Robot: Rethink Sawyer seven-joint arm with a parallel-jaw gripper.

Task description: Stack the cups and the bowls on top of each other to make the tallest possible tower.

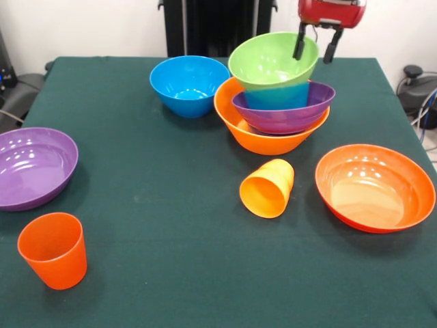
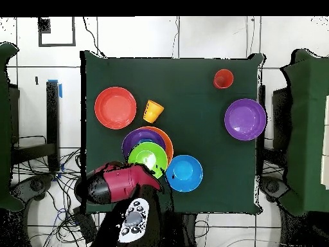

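The tower (image 1: pixel 276 109) stands toward the back, a little right of the middle: a yellow-orange bowl (image 1: pixel 263 142) as base, then a purple bowl (image 1: pixel 290 116), a blue bowl (image 1: pixel 276 97) and a tilted lime green bowl (image 1: pixel 270 61) on top. My gripper (image 1: pixel 315 45) is open just above the green bowl's right rim, with one finger over the bowl's inside and one outside, holding nothing. A yellow-orange cup (image 1: pixel 268 188) lies on its side in the middle. A red-orange cup (image 1: pixel 53 250) stands upright at the near left. The overhead view shows the tower (image 2: pixel 148 157) beside my arm's red wrist (image 2: pixel 119 183).
A blue bowl (image 1: pixel 189 85) sits left of the tower. A purple bowl (image 1: pixel 34 167) sits at the left edge. A wide red-orange bowl (image 1: pixel 374 186) sits at the right. The table has a dark green cloth (image 1: pixel 171 205).
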